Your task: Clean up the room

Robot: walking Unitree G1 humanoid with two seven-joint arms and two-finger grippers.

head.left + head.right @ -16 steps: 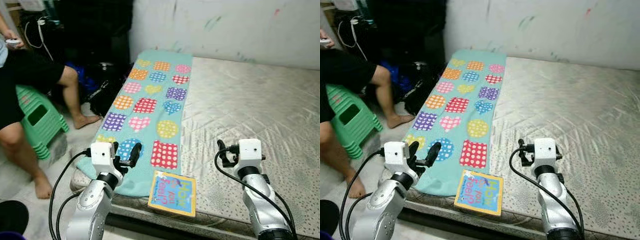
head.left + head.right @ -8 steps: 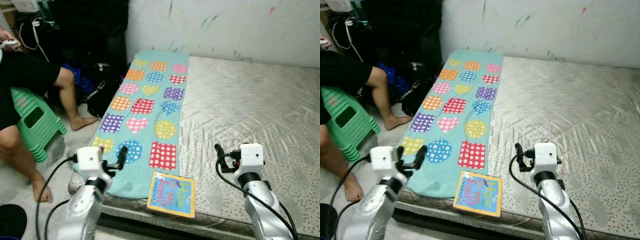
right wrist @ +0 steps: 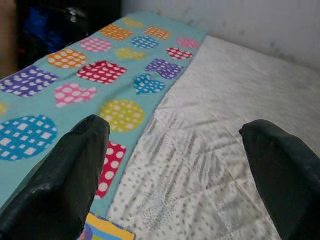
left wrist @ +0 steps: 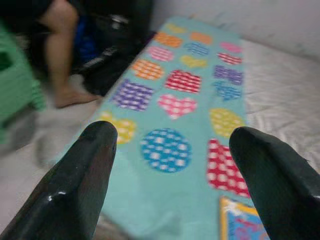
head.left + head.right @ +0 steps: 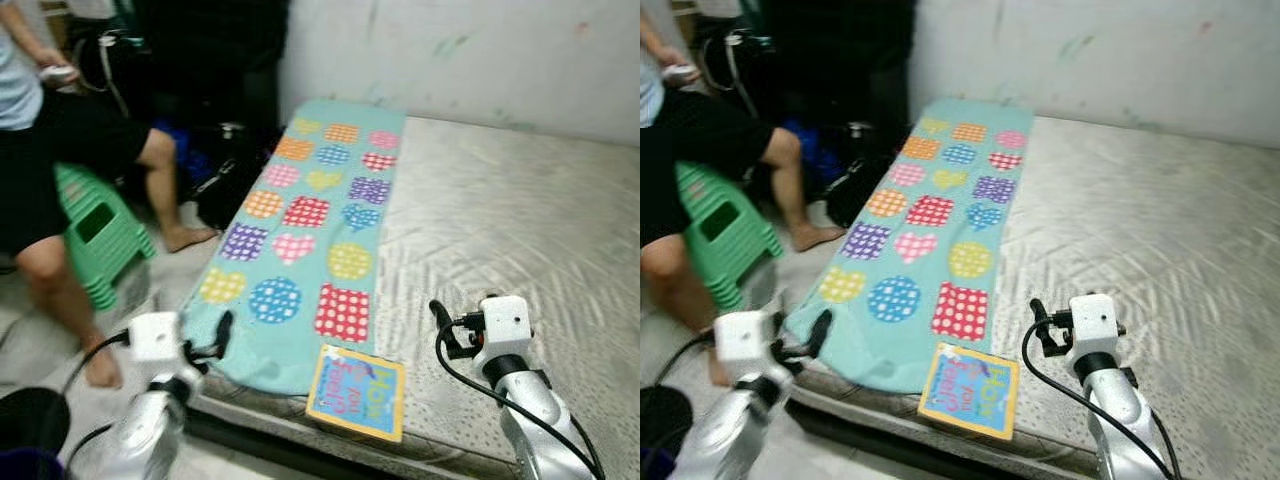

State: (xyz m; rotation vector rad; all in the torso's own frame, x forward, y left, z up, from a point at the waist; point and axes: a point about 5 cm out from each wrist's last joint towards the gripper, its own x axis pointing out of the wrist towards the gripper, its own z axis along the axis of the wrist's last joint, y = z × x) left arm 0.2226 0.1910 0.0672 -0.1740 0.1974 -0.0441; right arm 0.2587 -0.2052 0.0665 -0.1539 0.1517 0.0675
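Observation:
A colourful picture book (image 5: 357, 392) lies flat at the near edge of the grey mattress (image 5: 500, 220). Beside it, a teal blanket (image 5: 310, 230) printed with dotted hearts, circles and squares runs along the mattress's left side. My left gripper (image 5: 218, 335) is open, held high by the blanket's near left corner and off the bed edge; its wrist view looks over the blanket (image 4: 175, 107) and the book's corner (image 4: 240, 220). My right gripper (image 5: 438, 315) is open above the mattress, just right of the book, empty. Its wrist view shows the blanket (image 3: 75, 95) and bare mattress (image 3: 215, 125).
A person (image 5: 60, 170) sits on a green plastic stool (image 5: 100, 230) to the left of the bed, one foot on the floor, with a small device in hand. Dark bags (image 5: 220, 180) lie by the bed's left side. A white wall (image 5: 480, 50) backs the mattress. A black round object (image 5: 25, 420) sits bottom left.
My left arm has moved only slightly, staying high by the blanket's near left corner. The camera has shifted a little, bringing the person further into view. The book has not moved.

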